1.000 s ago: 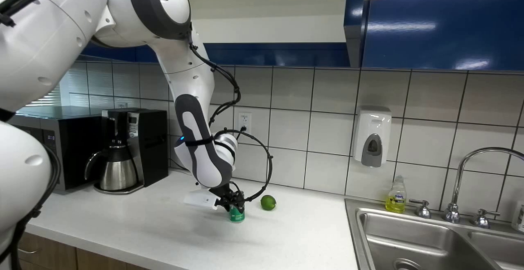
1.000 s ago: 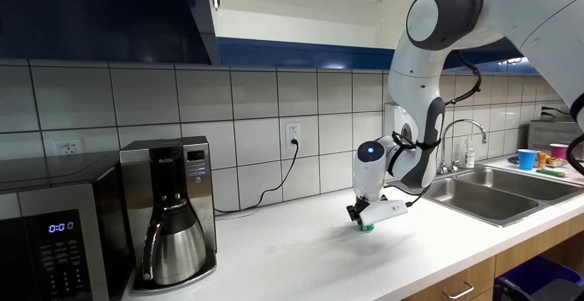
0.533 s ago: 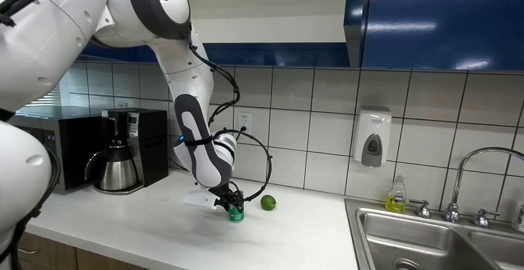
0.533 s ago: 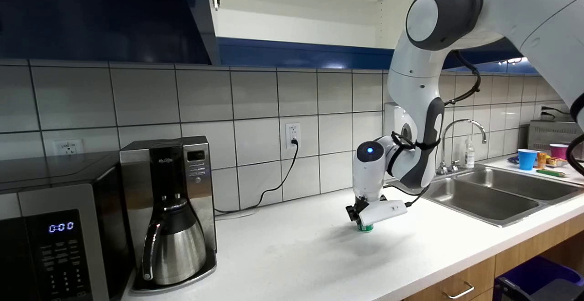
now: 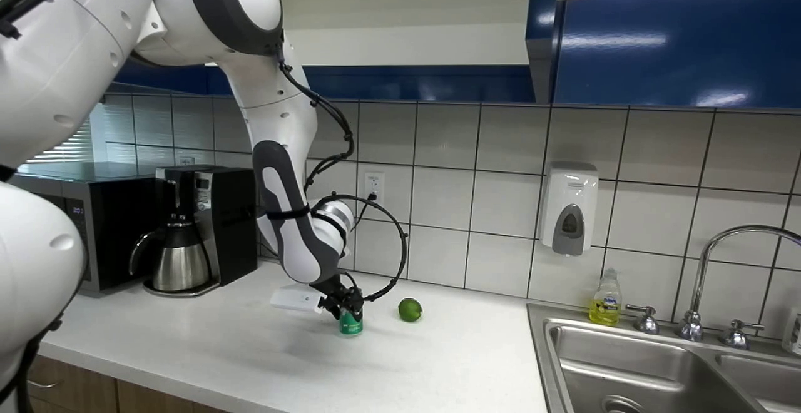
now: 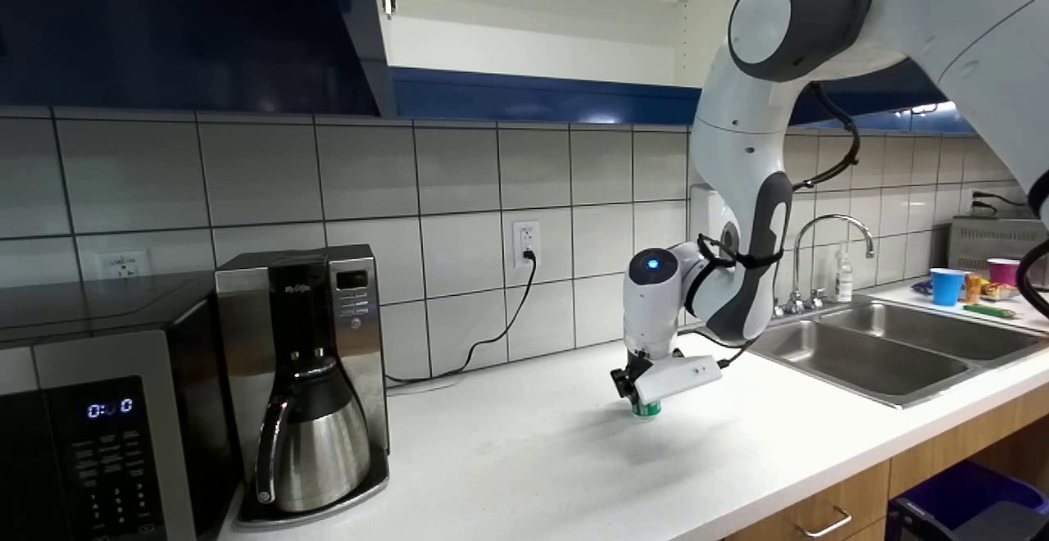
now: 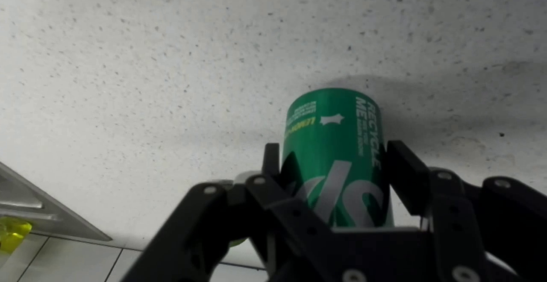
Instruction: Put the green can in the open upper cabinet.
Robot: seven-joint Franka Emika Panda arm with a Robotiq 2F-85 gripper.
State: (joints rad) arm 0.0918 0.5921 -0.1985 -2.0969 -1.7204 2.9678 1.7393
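Observation:
The green can [image 5: 351, 323] stands upright at the counter, its top covered by my gripper [image 5: 350, 311]. It also shows under the gripper [image 6: 635, 393] in an exterior view as a small green base [image 6: 647, 409]. In the wrist view the green can [image 7: 333, 119] lies between the two black fingers of the gripper [image 7: 333, 147], which press against its sides. I cannot tell whether its base touches the counter. The open upper cabinet [image 6: 533, 33] has a white interior above a blue lower edge. It also shows behind the arm in an exterior view [image 5: 407, 40].
A lime [image 5: 410, 310] lies right of the can. A coffee maker [image 5: 234, 225] and microwave [image 6: 98, 443] stand at one end of the counter. A sink [image 5: 539, 363], soap bottle [image 5: 605, 303] and wall dispenser [image 5: 569, 206] are at the other. Blue cabinet doors [image 5: 676, 44] flank the opening.
In the last half second my arm and gripper have shifted a little to the left in both exterior views. The green can has moved along with the gripper. The lime has stayed put.

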